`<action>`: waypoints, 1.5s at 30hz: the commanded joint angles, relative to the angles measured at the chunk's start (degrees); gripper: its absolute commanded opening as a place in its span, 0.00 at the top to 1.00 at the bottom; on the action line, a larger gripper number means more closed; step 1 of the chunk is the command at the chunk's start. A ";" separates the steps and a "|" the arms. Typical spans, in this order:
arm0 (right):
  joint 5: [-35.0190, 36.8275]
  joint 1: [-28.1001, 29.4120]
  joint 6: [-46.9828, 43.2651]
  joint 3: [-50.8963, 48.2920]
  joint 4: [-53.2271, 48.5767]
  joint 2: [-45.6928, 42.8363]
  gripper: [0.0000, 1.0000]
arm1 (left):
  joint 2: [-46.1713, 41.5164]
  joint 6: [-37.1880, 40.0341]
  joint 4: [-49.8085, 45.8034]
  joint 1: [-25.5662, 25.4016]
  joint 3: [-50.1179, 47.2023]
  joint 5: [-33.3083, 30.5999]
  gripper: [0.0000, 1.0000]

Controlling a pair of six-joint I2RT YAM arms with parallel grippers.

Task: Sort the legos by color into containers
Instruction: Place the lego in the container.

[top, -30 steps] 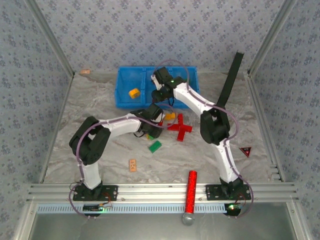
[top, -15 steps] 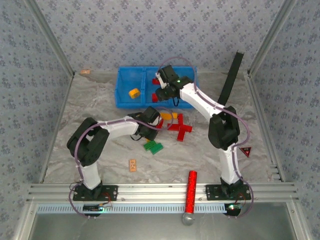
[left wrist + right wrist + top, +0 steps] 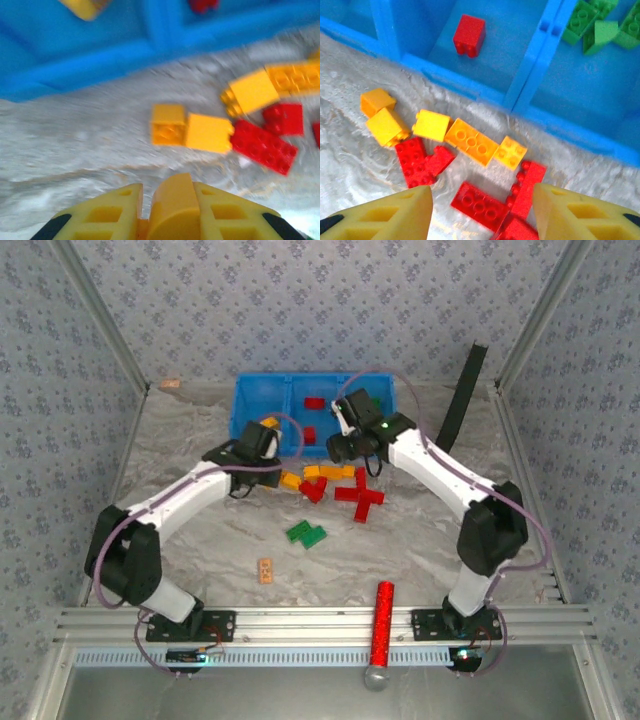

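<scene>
Left hand [image 3: 167, 191] seems, through blur, to pinch a yellow brick [image 3: 171, 206] just short of the bins [image 3: 246, 400]; released early, it falls outside. Right hand [image 3: 482, 194] hangs spread over loose bricks [image 3: 470, 142] on the desk [image 3: 200, 540].

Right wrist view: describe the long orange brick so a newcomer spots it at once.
Find the joined blue plastic bins; just in front of their near wall lies a row of yellow and orange bricks. The long orange studded plastic brick sits mid-row, between a plain-faced yellow brick and a small square yellow studded brick. Unlike its neighbours, it is elongated.
</scene>
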 commanded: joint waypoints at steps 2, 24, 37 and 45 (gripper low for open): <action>-3.22 4.48 3.71 -9.48 4.70 -6.10 0.35 | -0.87 -0.87 0.65 5.30 4.72 -0.65 0.78; -3.54 20.15 -3.83 -15.12 7.03 6.86 0.00 | 33.45 0.93 -2.55 11.94 41.00 2.28 0.80; -1.78 22.04 -1.14 -15.77 7.20 10.64 0.00 | 41.55 -0.65 -4.33 12.16 46.74 4.38 0.79; 1.29 22.23 -0.29 -15.99 6.73 11.58 0.23 | 43.41 -1.53 -5.05 12.07 47.02 4.93 0.72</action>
